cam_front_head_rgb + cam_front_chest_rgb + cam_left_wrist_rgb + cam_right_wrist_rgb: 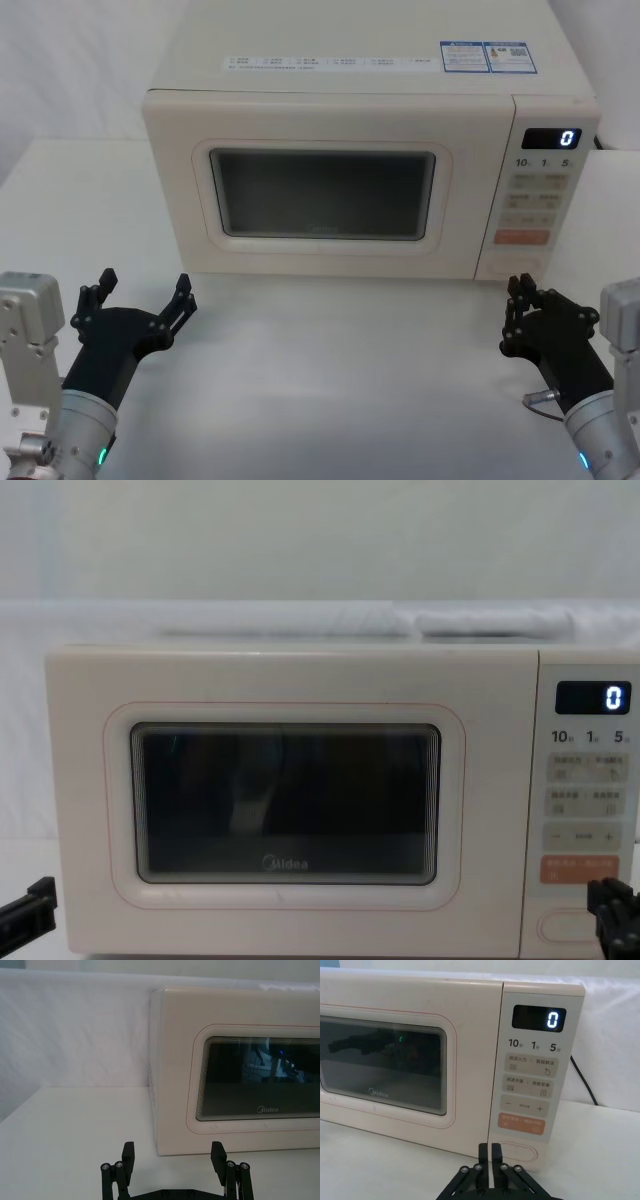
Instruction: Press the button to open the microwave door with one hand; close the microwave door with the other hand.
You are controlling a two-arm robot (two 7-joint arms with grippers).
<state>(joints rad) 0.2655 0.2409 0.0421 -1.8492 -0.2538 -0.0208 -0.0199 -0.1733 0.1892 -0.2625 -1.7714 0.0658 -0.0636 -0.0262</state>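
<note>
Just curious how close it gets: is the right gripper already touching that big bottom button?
Apart. In the head view the shut right gripper sits on the table side of the button, with pale surface between them.

Grey "Midea" logo point(378, 1092) on microwave door point(410, 1007), low on window. Display point(539, 1018): "0". Keypad strip point(532, 1090): "10", "1", "5".

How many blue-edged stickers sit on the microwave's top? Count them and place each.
2. Both lie side by side at the top's front right: the left sticker and the right sticker, above the keypad strip.
</note>
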